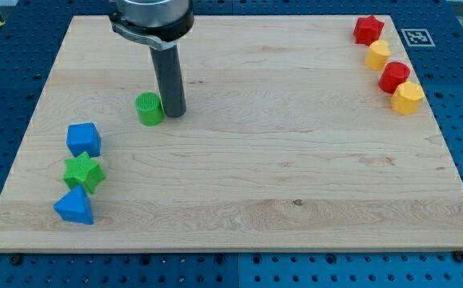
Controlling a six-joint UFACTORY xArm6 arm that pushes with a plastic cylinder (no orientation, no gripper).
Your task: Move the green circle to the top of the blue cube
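Note:
The green circle (149, 109) stands on the wooden board (295, 160) at the view's upper left. My tip (174, 114) rests right against the circle's right side. The blue cube (84, 140) sits lower left of the circle, near the board's left edge, roughly one block's width away from the circle.
Below the blue cube lie a green star (83, 172) and a blue triangular block (74, 206). At the view's top right stand a red star (368, 30), a yellow block (377, 54), a red block (393, 77) and another yellow block (408, 98).

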